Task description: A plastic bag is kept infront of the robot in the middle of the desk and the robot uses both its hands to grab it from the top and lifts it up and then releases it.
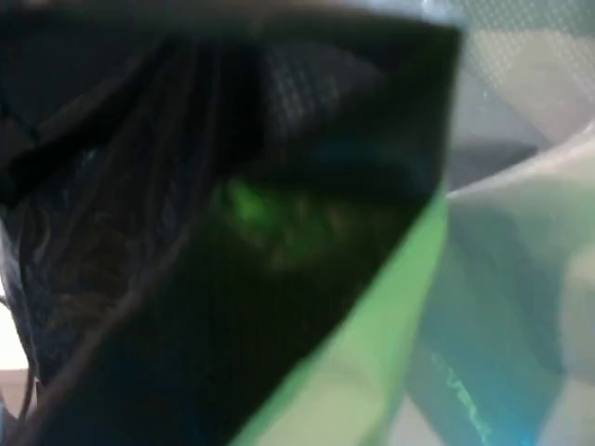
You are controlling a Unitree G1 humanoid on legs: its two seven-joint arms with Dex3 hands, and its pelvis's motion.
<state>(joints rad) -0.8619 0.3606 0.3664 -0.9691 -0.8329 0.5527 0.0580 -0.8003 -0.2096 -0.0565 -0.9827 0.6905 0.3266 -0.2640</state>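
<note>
The plastic bag point(232, 232) fills almost the whole head view, very close to the camera and out of focus. Most of it is dark and glossy, with creases running diagonally. A bright green band point(372, 325) slants from the right middle down to the bottom centre. To its right the bag is pale and translucent, with a teal tint point(502, 307). Neither hand shows; the bag hides whatever lies beneath it.
A pale mesh-like surface point(530, 56) shows at the top right behind the bag. A small strip of light surface point(7, 344) peeks out at the left edge. Everything else is covered.
</note>
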